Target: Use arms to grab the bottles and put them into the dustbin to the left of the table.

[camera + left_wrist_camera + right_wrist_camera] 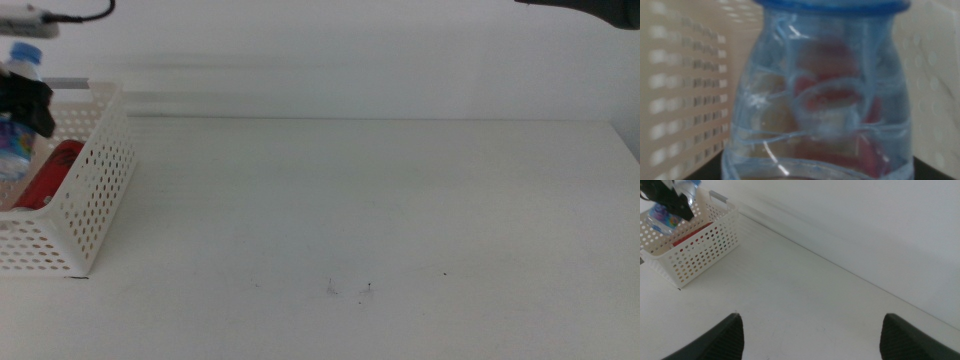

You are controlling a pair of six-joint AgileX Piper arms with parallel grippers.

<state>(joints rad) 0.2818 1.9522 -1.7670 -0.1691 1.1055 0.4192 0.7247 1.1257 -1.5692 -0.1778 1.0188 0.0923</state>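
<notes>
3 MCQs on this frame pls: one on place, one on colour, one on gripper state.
1. Where is the slim red cola can?
A. Lying inside the white perforated plastic basket
B. Standing on the tabletop
C. In the right gripper

2. What colour is the cap of the small clear water bottle?
A. White
B. Blue
C. Green

3. What is the right gripper doing?
A. Shut on a can
B. Shut on the basket rim
C. Open, holding nothing

Answers: 1 A, red shows behind the basket wall. 2 B, blue cap in the middle view. 3 C, its jaws stand wide apart over the plain white table.
</notes>
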